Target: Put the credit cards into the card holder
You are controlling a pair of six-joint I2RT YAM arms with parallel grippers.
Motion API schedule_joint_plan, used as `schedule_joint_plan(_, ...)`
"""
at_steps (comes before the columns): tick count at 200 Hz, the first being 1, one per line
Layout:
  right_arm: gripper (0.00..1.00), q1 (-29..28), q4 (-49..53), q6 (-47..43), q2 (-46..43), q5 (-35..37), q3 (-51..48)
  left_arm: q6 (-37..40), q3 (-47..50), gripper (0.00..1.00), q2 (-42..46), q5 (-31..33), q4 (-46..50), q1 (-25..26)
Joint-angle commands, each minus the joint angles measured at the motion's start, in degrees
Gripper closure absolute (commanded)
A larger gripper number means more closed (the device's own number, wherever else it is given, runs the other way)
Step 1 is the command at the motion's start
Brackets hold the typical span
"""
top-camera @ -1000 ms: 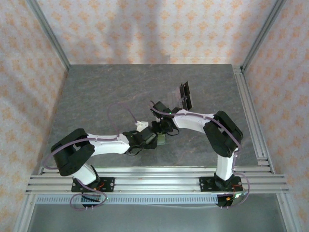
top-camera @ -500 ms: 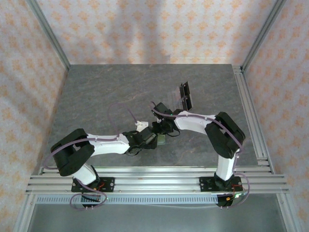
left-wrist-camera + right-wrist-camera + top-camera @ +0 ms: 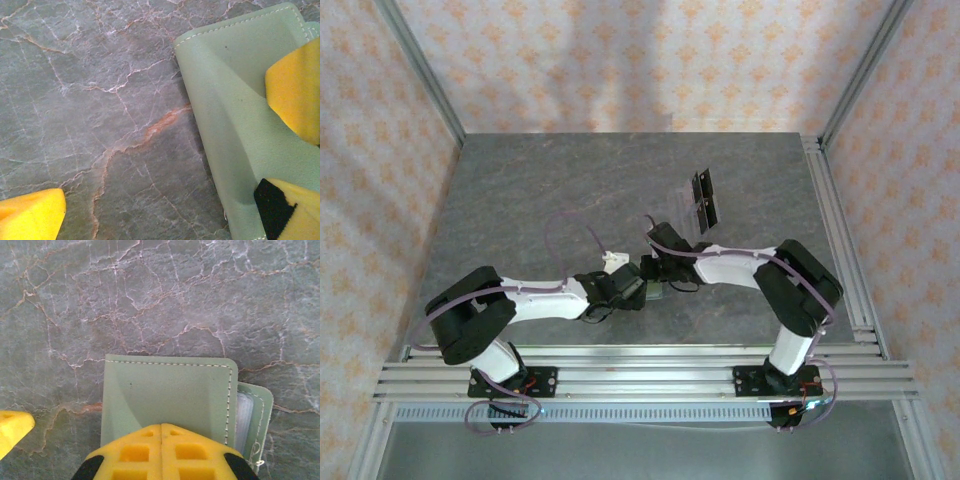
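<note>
I count one card holder (image 3: 170,390) near the middle of the table (image 3: 520,200). Farther back and to the right I make out two black cards (image 3: 704,199). The pale greyish cards (image 3: 684,192) touching them I can't number.

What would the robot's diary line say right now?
left pincer: open at card holder edge | right pincer: shut, tips on card holder | credit cards: standing apart on table
</note>
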State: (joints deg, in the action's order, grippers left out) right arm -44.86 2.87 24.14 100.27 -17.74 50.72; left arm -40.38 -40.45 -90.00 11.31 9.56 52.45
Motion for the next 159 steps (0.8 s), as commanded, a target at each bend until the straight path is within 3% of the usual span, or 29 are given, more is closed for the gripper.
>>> schedule_joint_plan(1, 1.0, -0.9, 10.0, -2.0, 4.6, 8.2, -7.8, -1.4, 1.0, 0.01, -0.9, -0.9, 2.9, -0.3)
schedule_joint_plan(37, 1.0, -1.1, 9.2, -1.7, 3.7, 10.0, -9.4, -1.4, 0.8, 0.01, -1.0, -0.9, 3.1, -0.3)
schedule_joint_plan(67, 1.0, -1.3, 9.1, -1.6, 7.1, 7.2, -8.5, -1.4, 0.6, 0.01, -1.2, -1.1, 3.1, -0.3)
schedule_joint_plan(159, 1.0, -1.4, 15.4, -0.2, 0.3, -0.6, 0.3, -0.6, -0.6, 0.01, 2.1, -0.6, 4.8, -0.3)
